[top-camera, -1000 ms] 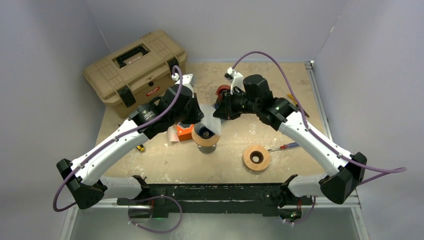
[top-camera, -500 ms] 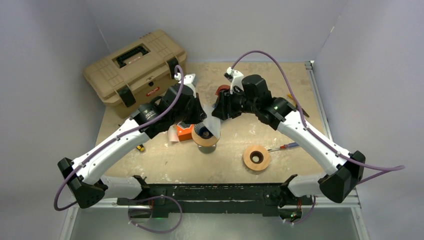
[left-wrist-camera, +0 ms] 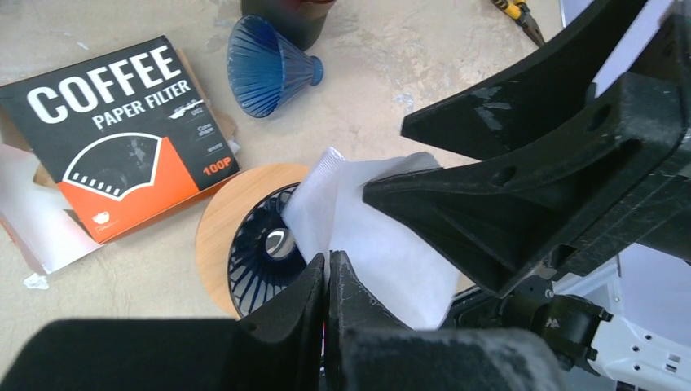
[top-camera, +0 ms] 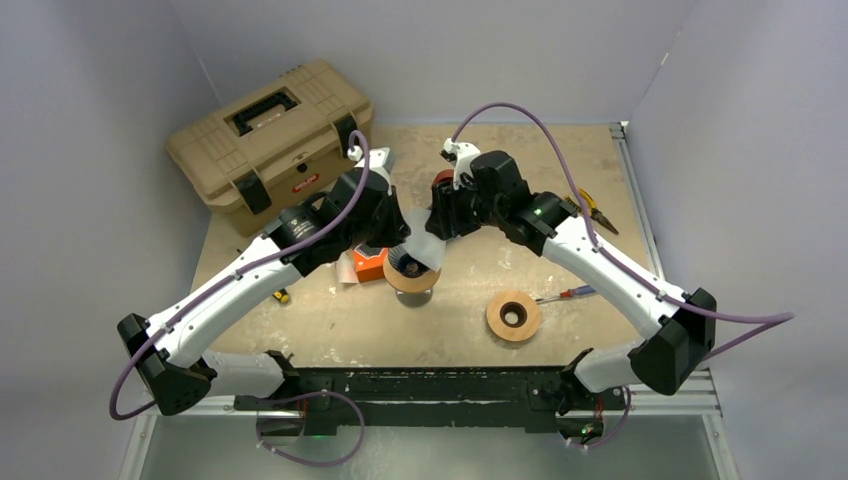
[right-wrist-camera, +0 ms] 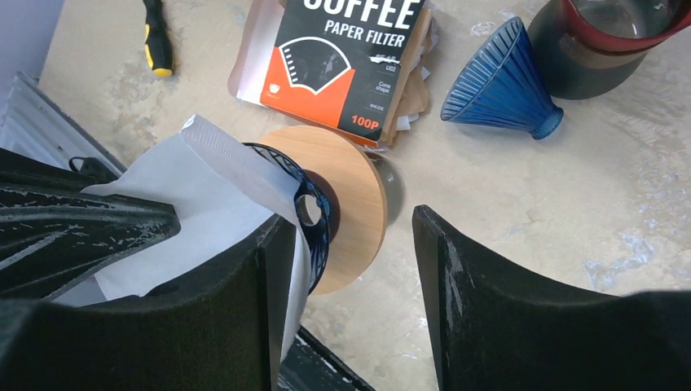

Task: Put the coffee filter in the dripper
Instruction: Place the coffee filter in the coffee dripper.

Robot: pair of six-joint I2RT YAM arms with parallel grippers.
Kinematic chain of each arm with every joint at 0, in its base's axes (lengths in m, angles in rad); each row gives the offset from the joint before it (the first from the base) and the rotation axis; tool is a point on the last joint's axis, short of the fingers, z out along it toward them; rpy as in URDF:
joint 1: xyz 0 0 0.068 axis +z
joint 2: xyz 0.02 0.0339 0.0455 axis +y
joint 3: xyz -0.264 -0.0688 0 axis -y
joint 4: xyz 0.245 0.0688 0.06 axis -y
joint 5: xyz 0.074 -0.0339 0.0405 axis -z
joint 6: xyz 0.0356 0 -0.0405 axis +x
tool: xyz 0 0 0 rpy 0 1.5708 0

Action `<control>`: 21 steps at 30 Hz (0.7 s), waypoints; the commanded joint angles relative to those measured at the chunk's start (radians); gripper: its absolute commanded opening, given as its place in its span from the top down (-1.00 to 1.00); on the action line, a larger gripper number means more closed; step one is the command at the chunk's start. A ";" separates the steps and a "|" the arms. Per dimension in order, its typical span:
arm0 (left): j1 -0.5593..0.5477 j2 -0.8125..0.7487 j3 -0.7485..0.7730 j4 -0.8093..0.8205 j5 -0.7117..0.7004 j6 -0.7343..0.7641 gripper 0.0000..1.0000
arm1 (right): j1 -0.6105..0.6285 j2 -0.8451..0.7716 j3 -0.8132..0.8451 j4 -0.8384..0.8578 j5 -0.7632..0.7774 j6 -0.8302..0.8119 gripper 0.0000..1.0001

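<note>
Since the earlier frame the right arm has swung toward the left of the picture, uncovering pliers [top-camera: 590, 207] at the right edge of the table.

Top view: the left gripper [top-camera: 398, 237] and right gripper [top-camera: 436, 226] meet at the centre of the frame, with the white filter [top-camera: 420, 240] between them. It sits just above the dripper [top-camera: 412, 272], which stands in a wooden ring. A 2nd wooden ring [top-camera: 513, 316] lies lower right, with a screwdriver [top-camera: 565, 294] beside it. A tan toolbox [top-camera: 270, 130] is upper left.

Left wrist view: the left gripper [left-wrist-camera: 326, 281] is clamped on the edge of the filter [left-wrist-camera: 367, 236], its 2 fingers pressed together at bottom centre. The sheet hangs tilted over the mouth of the dripper [left-wrist-camera: 261, 252], not seated. Contact with the ribs cannot be determined. The filter box [left-wrist-camera: 122, 138] lies upper left and a blue cone [left-wrist-camera: 265, 53] on its side at the top.

Right wrist view: the right gripper [right-wrist-camera: 350, 220] is spread wide and grasps nothing. The filter [right-wrist-camera: 204, 179] rests against its left-hand finger [right-wrist-camera: 269, 309], above the dripper [right-wrist-camera: 314, 212]. A dark jug [right-wrist-camera: 603, 32] stands upper right.
</note>
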State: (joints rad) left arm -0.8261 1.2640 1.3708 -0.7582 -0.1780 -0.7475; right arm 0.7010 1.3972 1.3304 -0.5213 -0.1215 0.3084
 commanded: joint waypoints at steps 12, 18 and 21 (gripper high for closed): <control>-0.002 -0.022 0.067 -0.126 -0.125 0.074 1.00 | 0.004 -0.029 -0.013 -0.022 0.094 -0.048 -0.14; -0.002 -0.023 0.027 -0.062 -0.064 0.073 1.00 | 0.004 -0.030 -0.011 0.018 0.001 -0.035 -0.14; -0.002 -0.016 0.017 -0.052 -0.055 0.072 1.00 | 0.005 -0.032 -0.014 0.040 -0.046 -0.028 -0.15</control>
State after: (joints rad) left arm -0.8261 1.2636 1.3975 -0.8501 -0.2554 -0.6933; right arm 0.7013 1.3975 1.3174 -0.5331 -0.0975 0.2798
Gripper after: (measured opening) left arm 0.003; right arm 0.572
